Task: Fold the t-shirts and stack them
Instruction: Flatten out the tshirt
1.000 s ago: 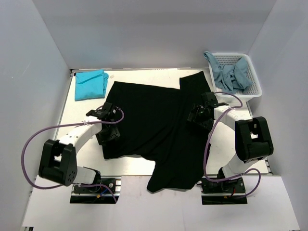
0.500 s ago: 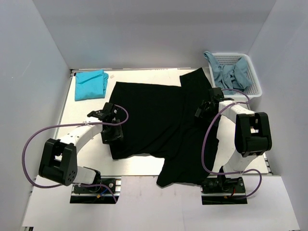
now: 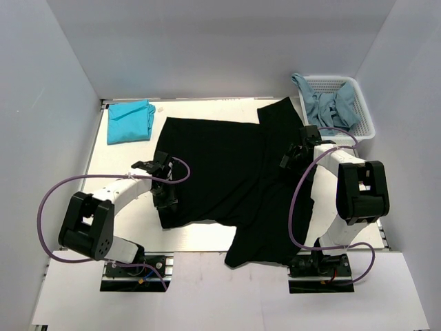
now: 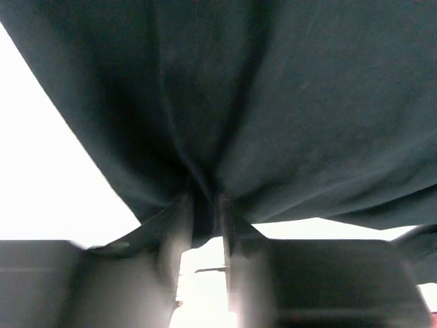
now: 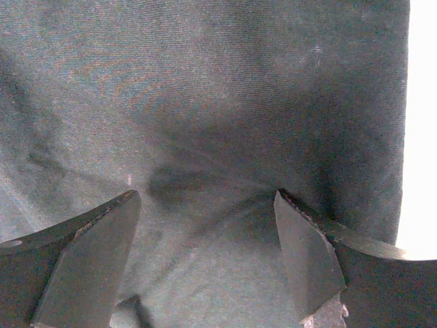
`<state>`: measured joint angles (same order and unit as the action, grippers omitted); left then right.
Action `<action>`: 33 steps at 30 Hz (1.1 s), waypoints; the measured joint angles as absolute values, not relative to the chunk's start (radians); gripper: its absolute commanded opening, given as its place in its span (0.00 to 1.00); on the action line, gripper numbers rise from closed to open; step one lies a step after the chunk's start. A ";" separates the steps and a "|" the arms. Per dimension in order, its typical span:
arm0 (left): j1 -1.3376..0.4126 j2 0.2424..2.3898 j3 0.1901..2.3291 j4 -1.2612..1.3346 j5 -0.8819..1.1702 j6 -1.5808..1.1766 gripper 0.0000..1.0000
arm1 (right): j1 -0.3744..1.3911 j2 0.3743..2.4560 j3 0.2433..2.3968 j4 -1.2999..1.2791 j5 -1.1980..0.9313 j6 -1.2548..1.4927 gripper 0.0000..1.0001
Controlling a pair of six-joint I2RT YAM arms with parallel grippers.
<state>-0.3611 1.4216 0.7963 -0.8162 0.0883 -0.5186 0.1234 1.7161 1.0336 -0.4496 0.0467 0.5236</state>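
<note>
Spreading across the middle of the white table point(image 3: 114, 155), the black t-shirt point(image 3: 220, 165) lies rumpled and unfolded. One part reaches toward the back edge and another droops past the near edge between the two arm bases. Plain grey walls point(image 3: 220, 48) close the table in at the back and on both sides. The teal t-shirt point(image 3: 129, 122) lies folded flat in the far left corner, apart from the black one. At the far right corner stands a white mesh basket point(image 3: 367, 127) with greyish-blue t-shirts point(image 3: 324, 107) heaped inside, one of them draped over its left rim. The left end effector point(image 3: 165, 198) sits at the black t-shirt's left edge. In the wrist view its fingers point(image 4: 174, 225) are drawn close together, with a bunched fold of the black cloth pinched between them. The right end effector point(image 3: 291, 156) is over the shirt's right part, near the basket, with its fingers spread wide apart above the cloth.
</note>
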 measured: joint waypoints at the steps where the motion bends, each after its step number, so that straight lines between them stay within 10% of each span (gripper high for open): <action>1: -0.363 1.422 0.797 -0.831 0.082 -0.523 0.14 | 0.123 1.716 1.033 -0.449 0.047 0.523 0.85; 2: -0.365 1.422 0.800 -0.849 0.070 -0.531 0.00 | 0.122 1.716 1.033 -0.449 0.046 0.523 0.85; 14: -0.351 1.391 0.939 -1.162 -0.160 -0.720 0.00 | 0.092 1.714 1.030 -0.448 0.050 0.523 0.85; 22: -0.344 1.384 0.907 -1.314 -0.202 -0.805 0.80 | 0.083 1.714 1.028 -0.446 0.045 0.512 0.87; 33: -0.360 1.285 0.866 -1.155 -0.014 -0.779 0.84 | 0.082 1.683 0.996 -0.429 0.042 0.467 0.88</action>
